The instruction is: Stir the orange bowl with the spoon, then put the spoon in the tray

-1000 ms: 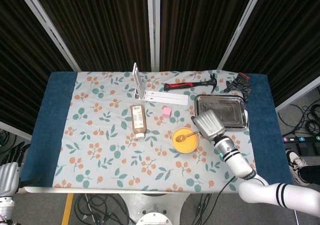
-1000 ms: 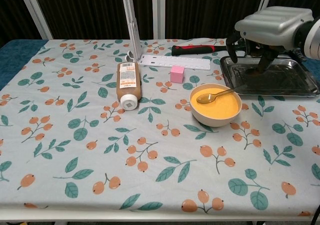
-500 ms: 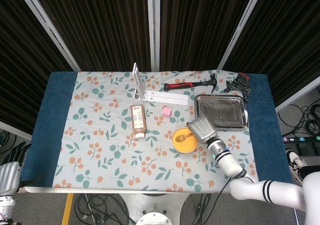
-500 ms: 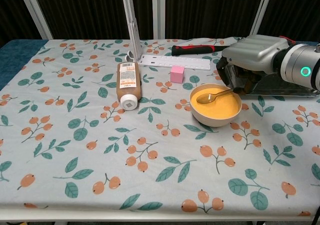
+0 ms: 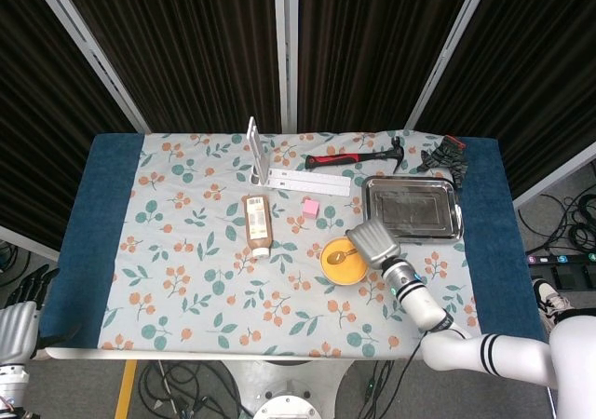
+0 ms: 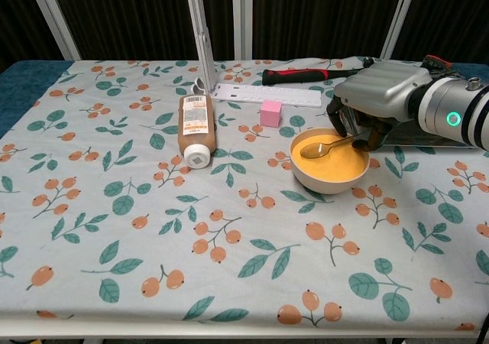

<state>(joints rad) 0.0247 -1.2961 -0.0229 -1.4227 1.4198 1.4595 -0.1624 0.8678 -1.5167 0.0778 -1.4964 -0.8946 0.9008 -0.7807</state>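
The orange bowl (image 5: 343, 263) (image 6: 330, 162) sits right of the table's middle, with the gold spoon (image 5: 341, 254) (image 6: 319, 150) lying in it, handle pointing right over the rim. My right hand (image 5: 373, 243) (image 6: 373, 99) hovers low over the bowl's right rim. Its fingers hang down on either side of the spoon handle, still apart. The steel tray (image 5: 419, 210) lies just behind the hand. My left hand (image 5: 15, 321) is off the table at the lower left of the head view, fingers spread, holding nothing.
A brown bottle (image 5: 257, 223) (image 6: 195, 126) lies left of the bowl and a pink cube (image 5: 311, 209) (image 6: 270, 113) behind it. Along the far edge are a white ruler (image 5: 307, 183), a white upright stand (image 5: 252, 149), a red-handled hammer (image 5: 354, 158) (image 6: 298, 75) and a black glove (image 5: 445, 155).
My right hand has come down to the bowl's right rim, around the spoon handle. The spoon and bowl have not moved.
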